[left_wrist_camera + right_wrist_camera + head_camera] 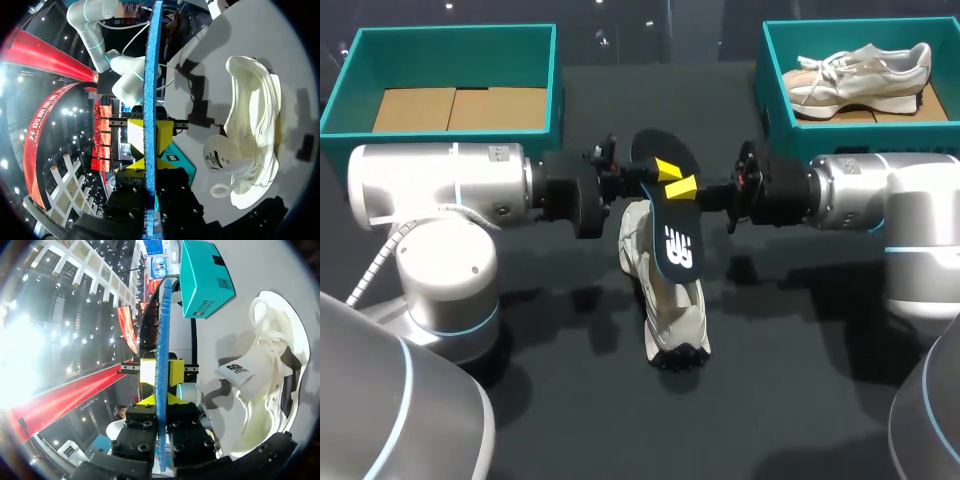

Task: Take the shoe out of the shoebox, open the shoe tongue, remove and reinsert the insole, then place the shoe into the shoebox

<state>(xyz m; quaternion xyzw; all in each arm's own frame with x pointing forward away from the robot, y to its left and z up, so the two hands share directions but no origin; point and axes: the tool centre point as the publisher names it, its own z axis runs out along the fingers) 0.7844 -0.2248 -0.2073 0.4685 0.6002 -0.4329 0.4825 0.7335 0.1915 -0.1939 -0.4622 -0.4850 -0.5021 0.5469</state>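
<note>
Currently clamping black-and-blue foam insole (676,245) from both sides, left gripper (666,168) and right gripper (683,187) closed, tilting it toward six o'clock over white fabric sneaker (670,315), apparently aligning for reinsertion.

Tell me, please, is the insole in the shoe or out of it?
Out. The left pincer and the right pincer both clamp the insole, which is held clear of the shoe lying beneath it.

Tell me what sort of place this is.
Probably a robot test bench for shoe handling: a dark table, two teal shoeboxes, a white shoe between two arms holding its insole.
</note>
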